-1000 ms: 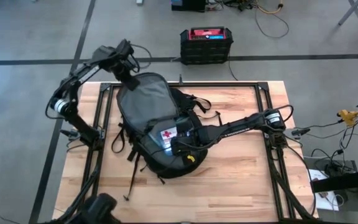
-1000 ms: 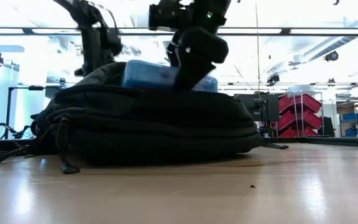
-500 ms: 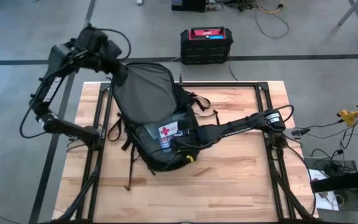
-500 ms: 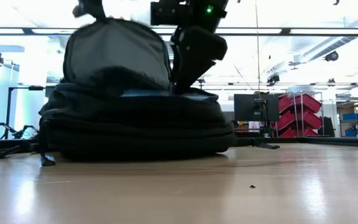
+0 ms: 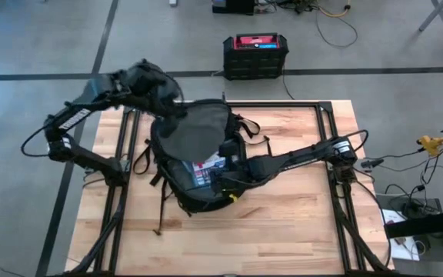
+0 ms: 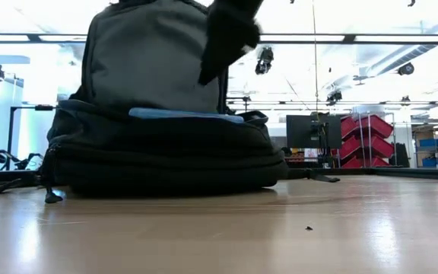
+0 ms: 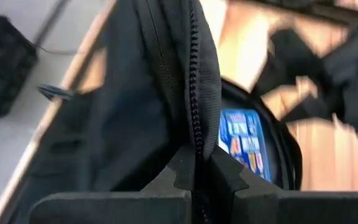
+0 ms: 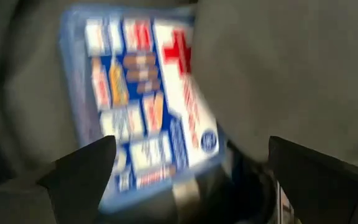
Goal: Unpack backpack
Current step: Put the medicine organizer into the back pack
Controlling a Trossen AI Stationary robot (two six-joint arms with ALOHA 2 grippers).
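The black backpack (image 5: 198,188) lies on the wooden table with its main pocket unzipped. Its grey-lined flap (image 5: 194,127) stands up, also seen as a grey flap (image 6: 154,61) in the low view. My left gripper (image 5: 169,106) is at the flap's far-left top, shut on its edge. A blue first-aid box (image 5: 204,168) with a red cross lies inside the open pocket, showing as a blue strip, the box (image 6: 181,114), over the rim. My right gripper (image 8: 191,180) hovers open just above the box (image 8: 142,99), its fingers apart on either side. My left gripper (image 7: 196,171) pinches the flap's zippered edge (image 7: 194,124) between its two shut fingers. The zipper runs straight out from between them, along the fingers. The flap is lifted up off the backpack's body and its lower end stays joined to the pack.
A black crate with a red top (image 5: 254,54) sits on the floor beyond the far edge. Black straps (image 5: 160,208) trail from the pack toward the near-left. Bare wood (image 5: 298,223) lies to the right and near side. Metal frame rails (image 5: 125,138) run along the table's sides.
My left gripper has drawn the flap up, swinging toward the far-left and then back toward the right, so the flap now stands upright. The pack's body has slid a little toward the far edge. My right gripper has risen above the box, which now sits lower in the pocket.
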